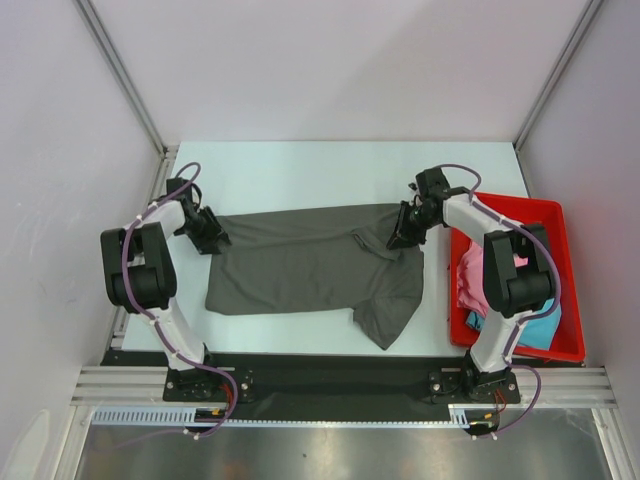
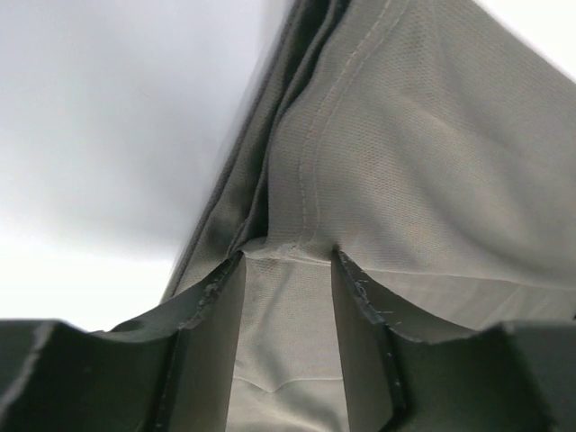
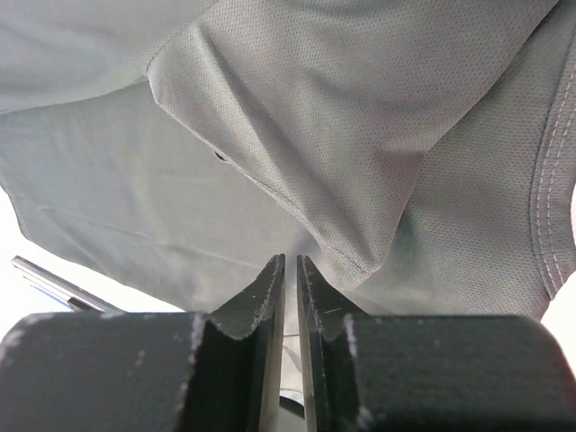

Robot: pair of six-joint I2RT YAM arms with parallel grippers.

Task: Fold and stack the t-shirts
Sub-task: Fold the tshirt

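Grey shirt [image 1: 300,265] lies spread on the table [image 1: 300,175] between the two arms, its long axis running left to right; the hemmed bottom edge points left and the sleeved end points right; one sleeve hangs off that right end toward the near edge, and the body beside it lies mostly flat with a few creases.

At the right, just beside the sleeved end, sits the tray [image 1: 572,290]; a turquoise shirt [image 1: 540,332] is crumpled in its near part and a pink shirt [image 1: 468,285] is bunched along its left wall, partly hidden by the right arm.

Farther back, the left gripper [image 1: 207,235] is at the grey shirt's left edge; in the left wrist view its fingers [image 2: 216,306] stand at a narrow gap filled by cloth, the stitched hem crossing between the tips and folds rising from them; it does not yet hold the hem.

The right gripper [image 1: 403,232] is at the far right corner of the shirt; its fingers [image 3: 261,297] are closed down to a thin slit, the tips above the cloth, holding nothing; creases fan out from that spot.
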